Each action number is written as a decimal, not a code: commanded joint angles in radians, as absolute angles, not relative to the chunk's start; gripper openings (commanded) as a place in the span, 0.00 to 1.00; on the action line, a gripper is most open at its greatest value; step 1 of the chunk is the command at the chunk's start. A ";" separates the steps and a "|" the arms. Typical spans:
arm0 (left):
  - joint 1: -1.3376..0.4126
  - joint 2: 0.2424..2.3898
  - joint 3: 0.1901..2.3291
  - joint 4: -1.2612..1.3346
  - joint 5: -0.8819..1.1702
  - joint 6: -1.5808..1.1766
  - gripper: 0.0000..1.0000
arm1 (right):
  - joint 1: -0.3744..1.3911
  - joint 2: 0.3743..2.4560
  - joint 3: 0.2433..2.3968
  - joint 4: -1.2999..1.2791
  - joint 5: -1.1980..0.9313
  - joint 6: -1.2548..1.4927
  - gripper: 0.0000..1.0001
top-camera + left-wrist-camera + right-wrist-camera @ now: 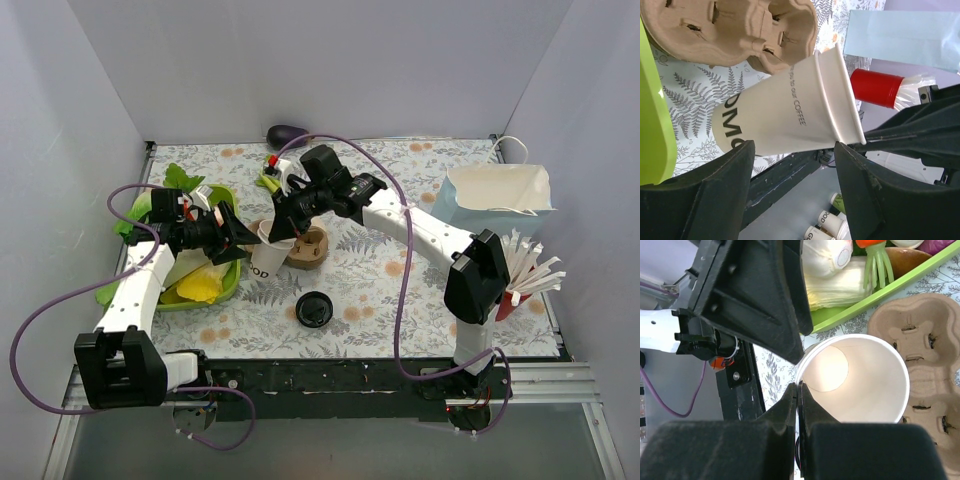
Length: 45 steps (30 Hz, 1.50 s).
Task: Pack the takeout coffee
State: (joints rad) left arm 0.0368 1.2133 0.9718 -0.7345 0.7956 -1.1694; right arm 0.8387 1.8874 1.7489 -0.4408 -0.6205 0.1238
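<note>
Two tools meet at two nested cups, left of centre on the surface (400,300), and neither has a lid on. No lidded coffee shows anywhere, so I read these cups as the coffee in the making.

Right tool (799,390) is pinched together on the rim, seemingly one finger inside and one out. Left tool (794,150) stands wide apart, fingers near the cups' rims, gripping nothing.

Carrier (310,247) sits just at the cups' 3 o'clock. Loose lid (314,309) lies near, at its 5 o'clock. Bag (497,200) stands well off at 2 o'clock.

Step in hand, I'd say, is steadying the cups for lidding. Next move likely calls for the left tool to close on the outer cup's body so the right can let go and fetch that lid.
</note>
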 commanded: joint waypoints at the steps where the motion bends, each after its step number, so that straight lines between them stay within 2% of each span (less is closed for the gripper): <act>1: 0.046 1.218 1.002 -0.723 0.785 -1.187 0.64 | 0.836 1.816 1.727 -0.377 -0.663 0.110 0.01; 10: 0.046 1.219 0.997 -0.672 0.881 -1.193 0.70 | 0.834 1.836 1.736 -0.379 -0.664 0.120 0.01; 18: 0.046 1.252 0.977 -0.713 0.712 -1.189 0.70 | 0.836 1.830 1.741 -0.362 -0.689 0.097 0.01; 24: 0.046 1.256 0.947 -0.761 0.646 -1.154 0.72 | 0.859 1.766 1.631 -0.174 -0.595 0.126 0.01; 31: 0.044 1.204 0.861 -0.788 0.618 -1.140 0.74 | 0.920 1.773 1.658 -0.124 -0.545 0.088 0.01; 35: 0.045 1.177 0.897 -0.811 0.621 -1.114 0.75 | 0.928 1.775 1.667 -0.155 -0.526 0.049 0.01; 40: 0.044 1.144 1.031 -0.909 0.578 -0.950 0.76 | 0.914 1.740 1.621 -0.189 -0.537 0.021 0.01; 43: 0.044 1.114 1.124 -0.922 0.638 -0.763 0.77 | 0.910 1.715 1.580 -0.196 -0.586 0.003 0.01; 45: 0.044 1.103 1.204 -0.946 0.797 -0.550 0.78 | 0.908 1.701 1.554 -0.202 -0.627 -0.043 0.01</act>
State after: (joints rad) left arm 0.0444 1.1790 1.0527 -0.8967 0.6094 -0.9104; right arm 0.9161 1.7798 1.5898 -0.2218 -0.5426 0.0269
